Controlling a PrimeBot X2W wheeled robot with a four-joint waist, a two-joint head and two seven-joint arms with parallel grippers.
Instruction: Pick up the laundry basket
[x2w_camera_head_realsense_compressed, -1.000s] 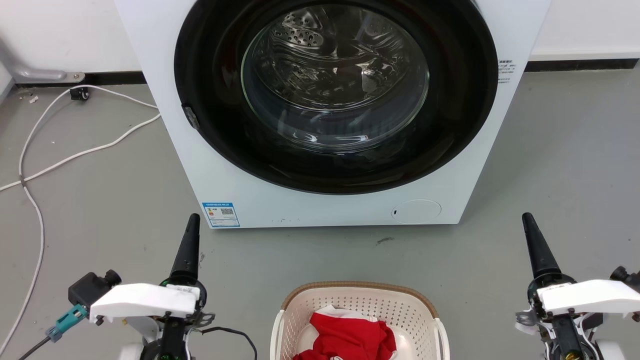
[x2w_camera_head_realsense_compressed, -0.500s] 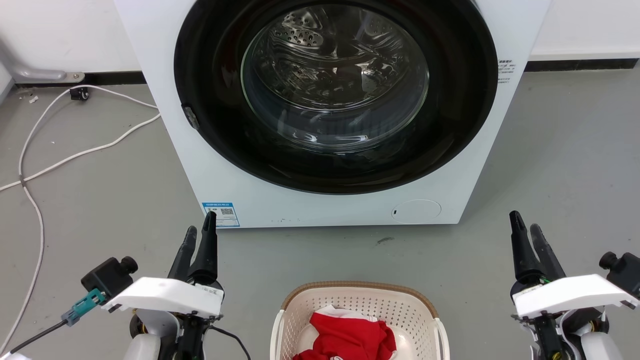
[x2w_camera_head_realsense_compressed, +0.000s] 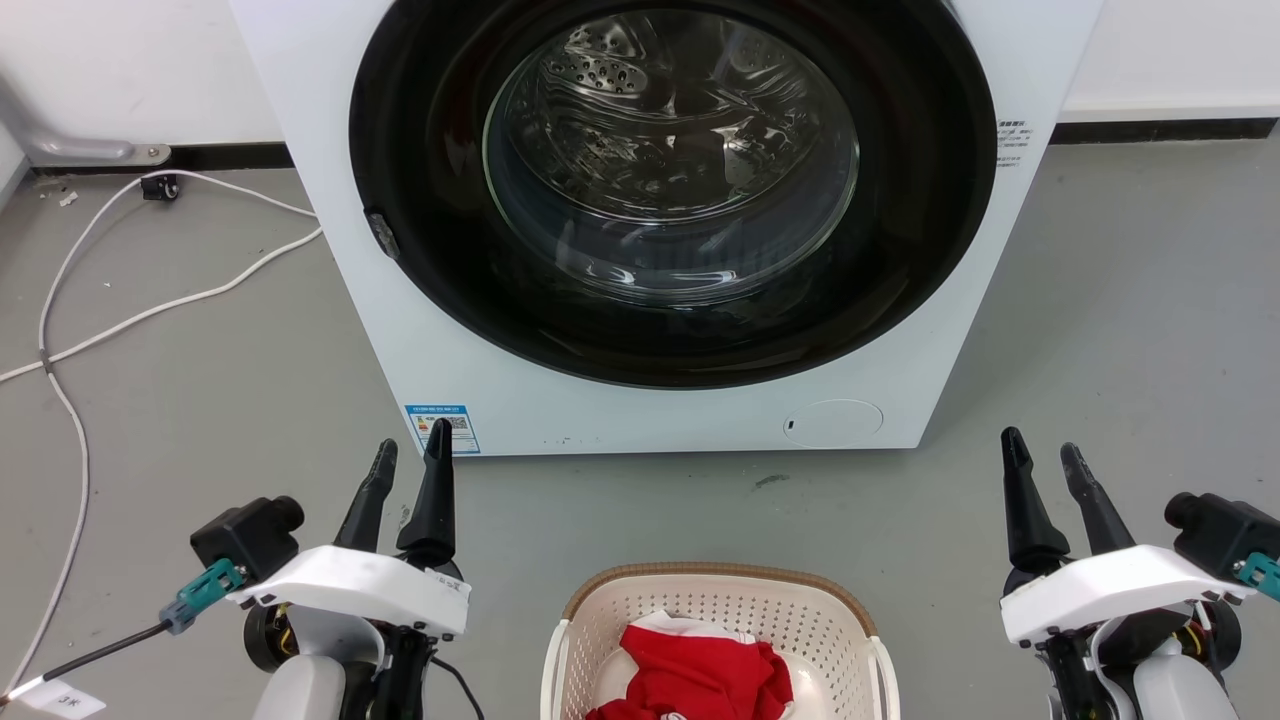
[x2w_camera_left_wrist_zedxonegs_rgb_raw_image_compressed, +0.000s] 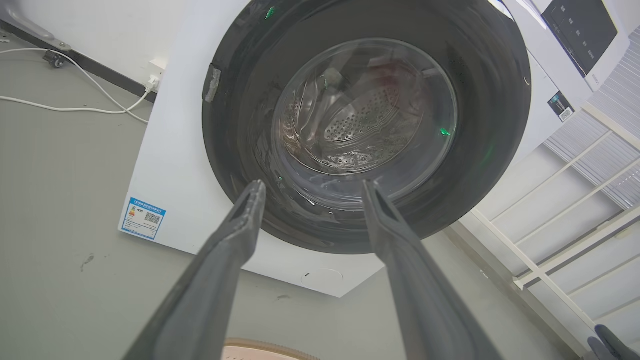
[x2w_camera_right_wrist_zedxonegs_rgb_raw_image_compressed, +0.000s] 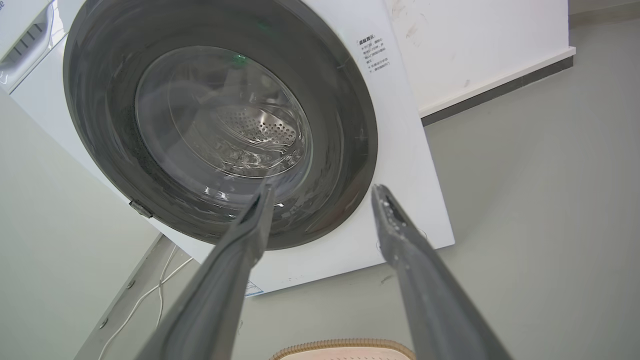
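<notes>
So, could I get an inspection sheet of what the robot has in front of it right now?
Surface: grey floor, a few small marks.
Job's things: laundry basket on the floor between the arms, red cloth inside, not gripped.
Clutter: nothing seen.
Grippers: left gripper open, right gripper open, both apart from the basket.
Cables: white cable loose on the floor at left.
Surroundings: washing machine behind the basket; white wall.

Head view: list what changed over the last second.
The left gripper and right gripper shifted inward toward the laundry basket, their wrists turning; neither grips anything. The basket, its red garment and the washing machine stayed put.
</notes>
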